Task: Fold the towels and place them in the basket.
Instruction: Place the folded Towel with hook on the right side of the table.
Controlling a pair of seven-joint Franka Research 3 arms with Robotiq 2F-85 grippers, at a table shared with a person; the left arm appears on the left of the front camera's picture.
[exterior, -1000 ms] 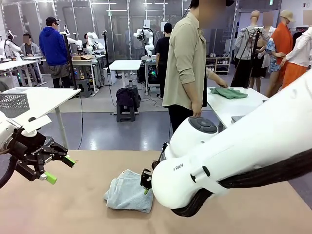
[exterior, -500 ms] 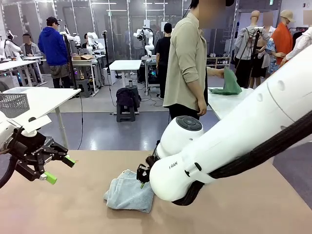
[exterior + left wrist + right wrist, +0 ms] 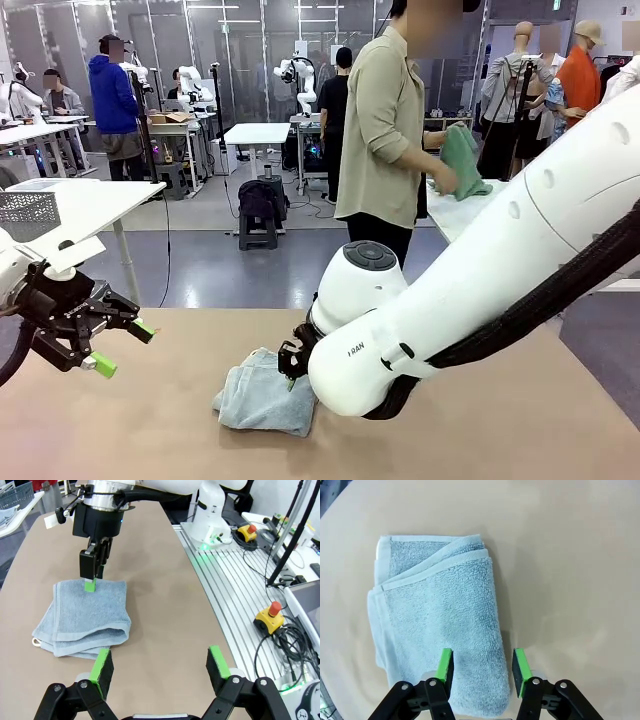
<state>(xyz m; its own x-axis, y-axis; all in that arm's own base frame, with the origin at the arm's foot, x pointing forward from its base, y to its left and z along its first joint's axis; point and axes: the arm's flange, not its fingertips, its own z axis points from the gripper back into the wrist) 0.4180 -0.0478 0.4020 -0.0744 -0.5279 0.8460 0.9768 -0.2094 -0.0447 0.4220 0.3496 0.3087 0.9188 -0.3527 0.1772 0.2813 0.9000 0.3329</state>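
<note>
Now on the desk (image 3: 150, 430): we see the blue-grey towel (image 3: 262, 398) folded, at 6 o'clock in the front view.
Right jaws: part open, empty, straddling the towel's 5 o'clock edge in the right wrist view.
Left jaws: wide open, empty, at 8 o'clock.
Handling: soft, light, limp; we judge the layers may slip, so pinch the folded edge through all of them.
Green towel (image 3: 462, 160): in the person's hand (image 3: 443, 180), at 2 o'clock.
Mesh basket (image 3: 28, 215): at 9 o'clock; we cannot tell its contents.
</note>
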